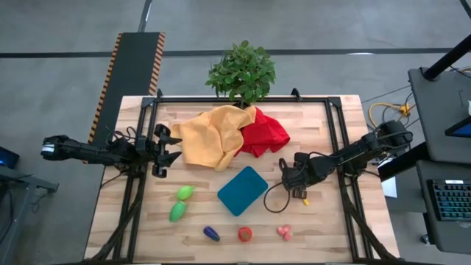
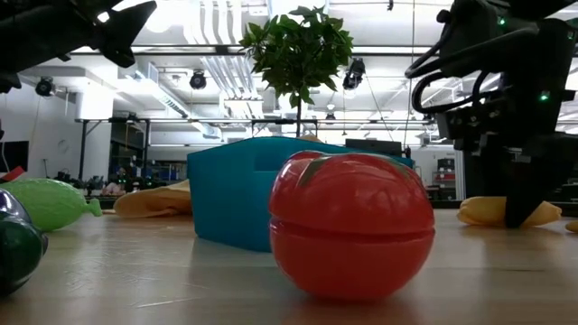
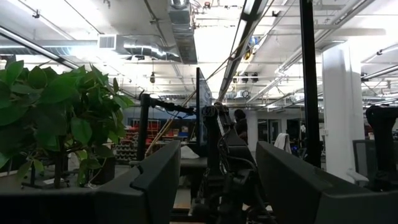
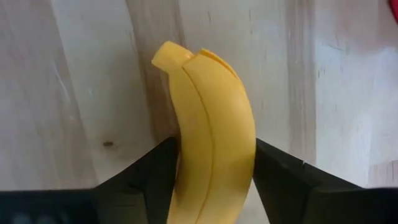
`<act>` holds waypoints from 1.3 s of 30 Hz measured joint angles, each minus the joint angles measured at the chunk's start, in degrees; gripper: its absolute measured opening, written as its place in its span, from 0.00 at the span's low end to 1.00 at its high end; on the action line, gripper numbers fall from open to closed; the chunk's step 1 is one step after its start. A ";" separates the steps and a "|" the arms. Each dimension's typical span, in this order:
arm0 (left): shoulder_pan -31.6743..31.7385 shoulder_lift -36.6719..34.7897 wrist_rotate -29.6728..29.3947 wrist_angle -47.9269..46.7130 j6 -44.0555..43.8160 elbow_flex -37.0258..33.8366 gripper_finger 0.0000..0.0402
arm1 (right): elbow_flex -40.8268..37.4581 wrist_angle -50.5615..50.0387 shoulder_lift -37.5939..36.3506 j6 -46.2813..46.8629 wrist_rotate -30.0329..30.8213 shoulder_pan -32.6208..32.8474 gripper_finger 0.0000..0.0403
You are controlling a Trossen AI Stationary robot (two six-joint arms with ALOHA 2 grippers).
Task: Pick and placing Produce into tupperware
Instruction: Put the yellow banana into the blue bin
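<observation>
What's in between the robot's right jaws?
The yellow banana sits between the jaws of the right gripper, lying on the wooden table. The right wrist view shows it best.

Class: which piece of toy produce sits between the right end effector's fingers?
The yellow banana: the right end effector brackets it on the wood, while the other produce lies loose along the table's front.

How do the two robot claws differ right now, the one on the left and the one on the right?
The right gripper points down at the wooden table with the yellow toy banana between its fingers; the left gripper has nothing between its fingers. The right one sits low beside the teal-blue rectangular container; the left one hangs level, well above the table near the yellow cloth. Both are dark two-finger claws.
</observation>
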 joint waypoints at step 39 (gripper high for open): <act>-0.02 0.00 -0.07 -0.02 -0.01 0.00 0.49 | 18.74 3.17 -4.74 -5.35 -0.15 0.11 0.35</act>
